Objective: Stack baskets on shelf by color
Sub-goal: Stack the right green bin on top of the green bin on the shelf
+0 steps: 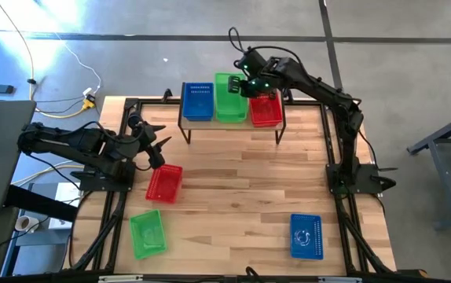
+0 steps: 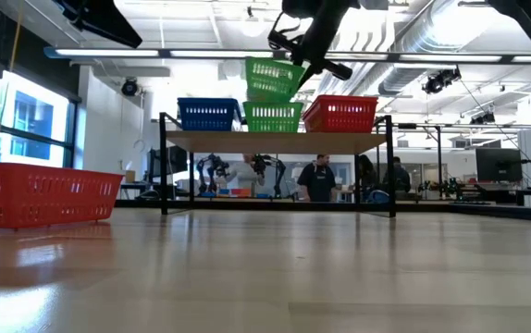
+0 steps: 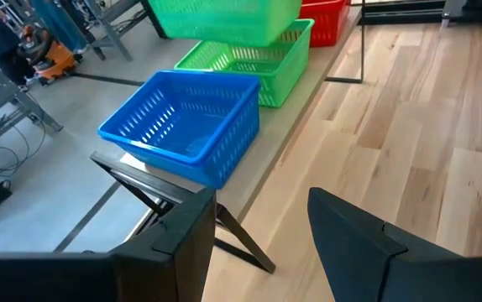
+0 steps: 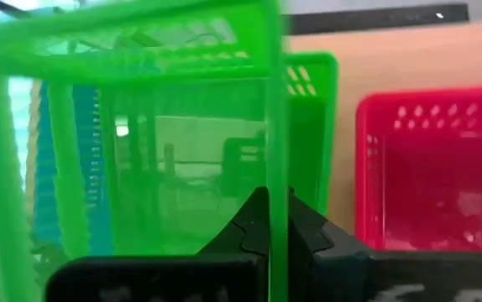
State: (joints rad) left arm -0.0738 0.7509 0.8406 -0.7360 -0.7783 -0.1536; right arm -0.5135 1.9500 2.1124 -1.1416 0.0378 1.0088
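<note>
Nearest us, loose baskets are lying on the table: blue [image 1: 306,236], green [image 1: 148,233], red [image 1: 163,182]. Our left gripper [image 1: 157,146] is waiting beside the red one, fingers spread and empty. Farther back, our right gripper [image 1: 247,85] is pinching a green basket's [image 2: 273,78] wall, tilted above the green basket on the shelf [image 2: 275,141]. Next we are levelling and lowering it, blue and red neighbours standing close either side.

No words, labels, brand names, numbers or signs can be read in any of the four views. The baskets, the shelf, the arms and the room behind carry no lettering that can be made out.
</note>
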